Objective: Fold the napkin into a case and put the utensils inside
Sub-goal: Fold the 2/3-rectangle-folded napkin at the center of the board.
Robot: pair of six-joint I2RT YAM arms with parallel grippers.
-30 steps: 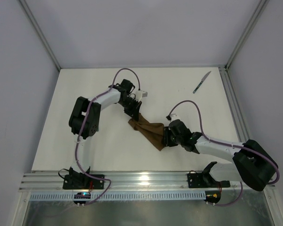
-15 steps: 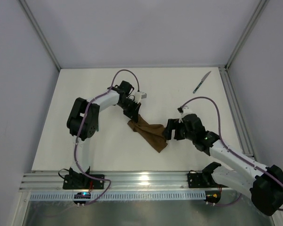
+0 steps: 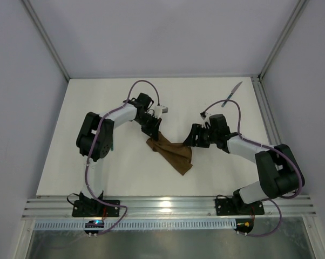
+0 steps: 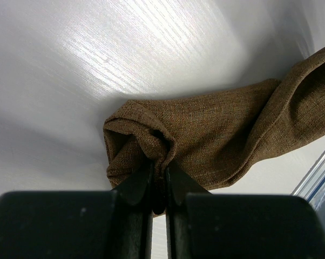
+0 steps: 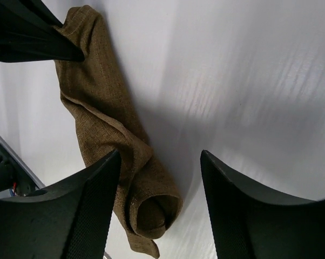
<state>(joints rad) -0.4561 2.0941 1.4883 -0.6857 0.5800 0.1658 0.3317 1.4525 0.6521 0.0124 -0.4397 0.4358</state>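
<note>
Near the middle of the white table [image 3: 97, 108] lies the napkin [image 3: 172, 152], a rumpled twist of coarse brown weave. Left gripper [image 4: 158, 175] pinches its far end; right gripper [image 3: 189, 140] hangs spread-jawed above it. A slim knife [image 3: 235, 89] lies by the far right corner.

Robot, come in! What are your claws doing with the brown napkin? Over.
Left claw shut on one end of the napkin. Right claw open at its other end, not gripping. Napkin bunched, not folded yet. Knife far back right, nothing blocking.
</note>
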